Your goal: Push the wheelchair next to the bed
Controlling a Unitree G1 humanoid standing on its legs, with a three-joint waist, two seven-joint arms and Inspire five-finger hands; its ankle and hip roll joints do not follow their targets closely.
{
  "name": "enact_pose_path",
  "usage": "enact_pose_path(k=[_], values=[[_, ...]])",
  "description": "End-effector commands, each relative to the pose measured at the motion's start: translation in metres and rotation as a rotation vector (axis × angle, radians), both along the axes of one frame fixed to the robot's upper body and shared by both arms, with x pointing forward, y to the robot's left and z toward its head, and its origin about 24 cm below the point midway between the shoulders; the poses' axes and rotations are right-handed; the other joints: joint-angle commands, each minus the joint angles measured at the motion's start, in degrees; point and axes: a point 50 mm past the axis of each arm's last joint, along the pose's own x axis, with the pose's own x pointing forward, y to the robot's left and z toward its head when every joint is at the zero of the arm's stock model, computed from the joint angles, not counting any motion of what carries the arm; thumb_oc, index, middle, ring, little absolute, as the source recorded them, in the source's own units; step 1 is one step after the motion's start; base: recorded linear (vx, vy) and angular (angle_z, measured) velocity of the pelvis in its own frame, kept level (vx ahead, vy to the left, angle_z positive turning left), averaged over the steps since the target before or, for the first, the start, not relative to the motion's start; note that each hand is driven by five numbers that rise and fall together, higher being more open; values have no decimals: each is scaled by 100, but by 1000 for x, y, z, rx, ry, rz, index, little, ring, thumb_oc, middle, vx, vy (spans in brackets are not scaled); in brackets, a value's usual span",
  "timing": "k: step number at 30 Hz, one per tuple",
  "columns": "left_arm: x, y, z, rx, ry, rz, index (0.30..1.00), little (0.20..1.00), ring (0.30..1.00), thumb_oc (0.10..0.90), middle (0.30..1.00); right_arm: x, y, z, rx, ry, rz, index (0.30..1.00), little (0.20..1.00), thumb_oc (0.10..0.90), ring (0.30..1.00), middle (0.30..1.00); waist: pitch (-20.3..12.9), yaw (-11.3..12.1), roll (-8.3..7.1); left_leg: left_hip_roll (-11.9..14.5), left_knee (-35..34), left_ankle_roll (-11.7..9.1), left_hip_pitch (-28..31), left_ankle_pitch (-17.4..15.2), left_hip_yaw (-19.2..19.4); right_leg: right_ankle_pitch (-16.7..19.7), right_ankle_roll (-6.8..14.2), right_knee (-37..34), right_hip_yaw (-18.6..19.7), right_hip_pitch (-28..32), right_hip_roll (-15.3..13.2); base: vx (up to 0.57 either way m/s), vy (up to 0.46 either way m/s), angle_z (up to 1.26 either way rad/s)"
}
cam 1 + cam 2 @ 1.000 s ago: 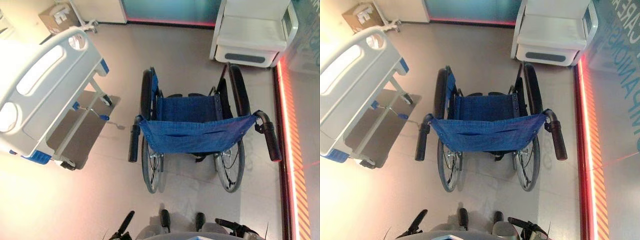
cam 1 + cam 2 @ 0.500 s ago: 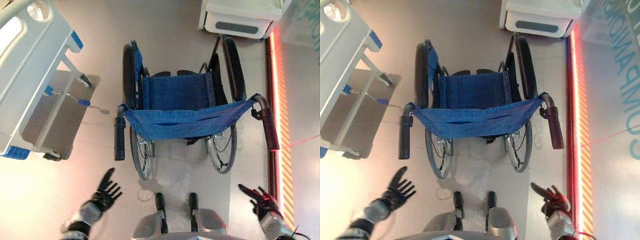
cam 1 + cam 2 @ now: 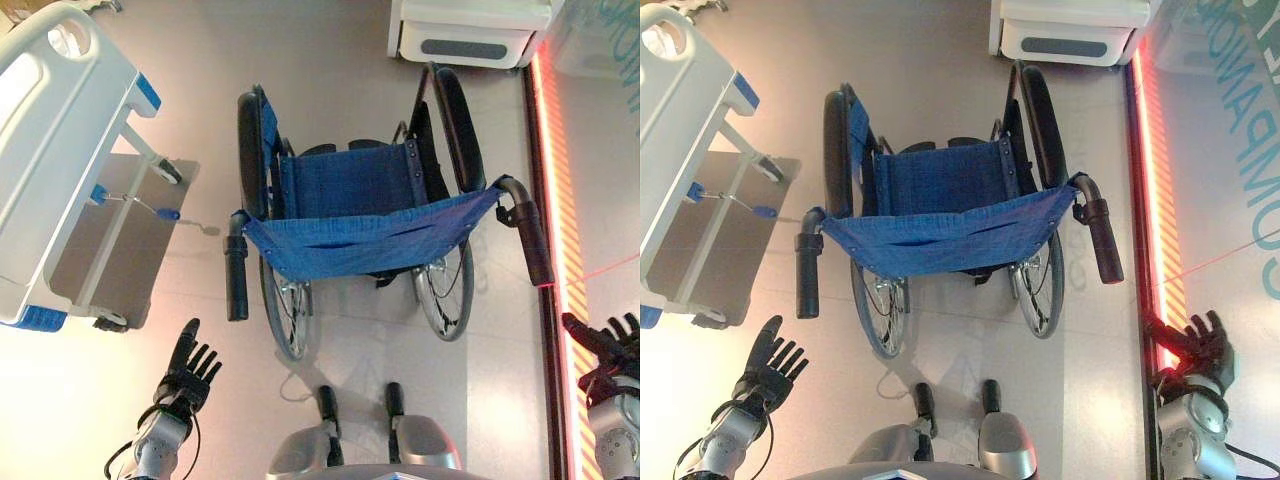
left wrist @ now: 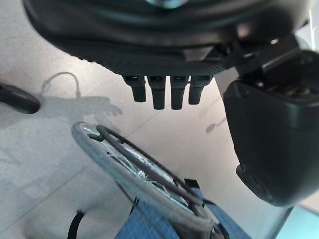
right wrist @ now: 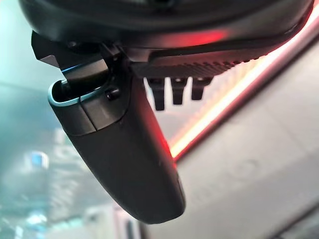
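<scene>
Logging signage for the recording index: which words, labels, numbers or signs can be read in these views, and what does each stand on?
Glass wall on the right: large teal letters run down it sideways, cut off by the picture's edge, but "COMPANION" reads.
Wheelchair: no lettering to be seen.
Bed: no lettering to be seen.

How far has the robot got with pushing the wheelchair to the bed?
Nothing is done yet: the wheelchair stands apart from the bed. Right now the left hand and right hand are open near the push handles, touching neither. Gripping both handles and pushing is all left.
</scene>
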Motion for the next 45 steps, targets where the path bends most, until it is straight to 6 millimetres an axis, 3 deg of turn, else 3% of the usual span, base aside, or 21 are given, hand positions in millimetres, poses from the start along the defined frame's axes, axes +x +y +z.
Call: enact_pose_path(k=[1,3,11,18,25,34,45], values=[[12,29,33,77,-104,73,900,900,900,800,900,-2,-18,61,-215,-194,-91,900,900,800,900,900,-487,-28,-32,-60,193,-180,-197,-78,2,316,67,323,204,-436,-101,37,16,-3],[14,27,35,65,-111,71,900,900,900,800,900,0,-14,69,-226,-241,-67,900,900,800,900,900,-490,-33,-20,-59,196,-180,-183,-77,7,312,62,317,209,-417,-101,34,17,-4],[22,28,56,97,-176,110,900,900,900,800,900,17,16,136,-399,-560,43,900,900,800,900,900,-562,1,86,-65,264,-196,-171,-92,51,244,26,326,222,-369,-128,29,21,-2],[23,37,71,151,-225,165,900,900,900,800,900,25,34,159,-403,-668,185,900,900,800,900,900,-614,74,111,-78,308,-231,-187,-68,16,223,-15,310,179,-319,-147,30,14,1],[29,45,96,234,-315,141,900,900,900,800,900,35,52,170,-430,-694,350,900,900,800,900,900,-628,167,59,-65,404,-259,-249,-57,-10,218,-41,314,108,-302,-163,27,-6,2],[49,31,136,308,-474,-63,900,900,900,800,900,49,72,164,-330,-696,554,900,900,800,900,900,-578,313,-43,-29,561,-274,-367,-57,-63,211,-33,339,-1,-278,-147,17,-29,7],[64,13,149,301,-505,-195,900,900,900,800,900,69,102,156,-294,-611,762,900,900,800,900,900,-460,435,-141,-15,683,-254,-463,-54,-138,261,-3,315,-52,-244,-132,15,-29,3]])
